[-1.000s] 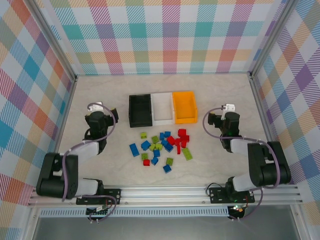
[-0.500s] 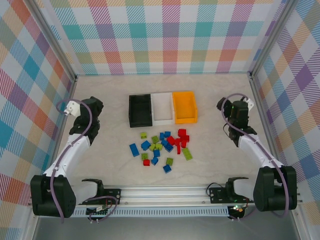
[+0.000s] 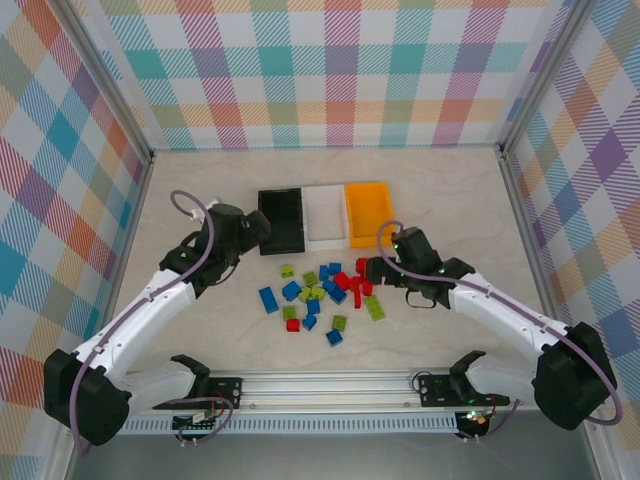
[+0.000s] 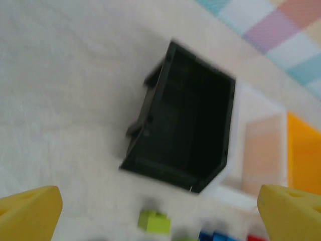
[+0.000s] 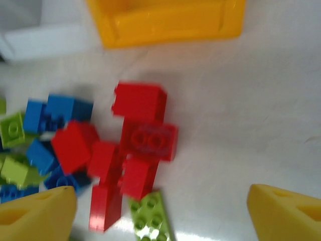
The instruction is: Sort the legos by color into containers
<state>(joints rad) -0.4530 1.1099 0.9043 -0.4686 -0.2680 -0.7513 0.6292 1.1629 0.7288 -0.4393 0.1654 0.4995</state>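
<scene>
While bare table [image 3: 450, 190] rings the legos [image 3: 316, 292], the left gripper [image 3: 250, 233] hangs at the black bin's [image 3: 285, 222] edge — jaws wide, empty. Above the red legos [image 5: 145, 100] the right gripper [image 3: 371, 268] gapes — holding nothing.

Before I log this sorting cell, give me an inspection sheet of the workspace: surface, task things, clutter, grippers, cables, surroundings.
Surface: pale table, no spills seen.
Job's things: blue, red and lime green legos lie loose in one pile in front of the bins. The black bin, white bin and orange bin stand side by side, with no bricks seen inside.
Clutter: nothing seen.
Grippers: left gripper open, beside the black bin. Right gripper open, above the red bricks at the pile's right edge, holding nothing.
Cables: cables loop along both arms, clear of the bricks.
Surroundings: checked walls, metal frame rail at the near edge.
</scene>
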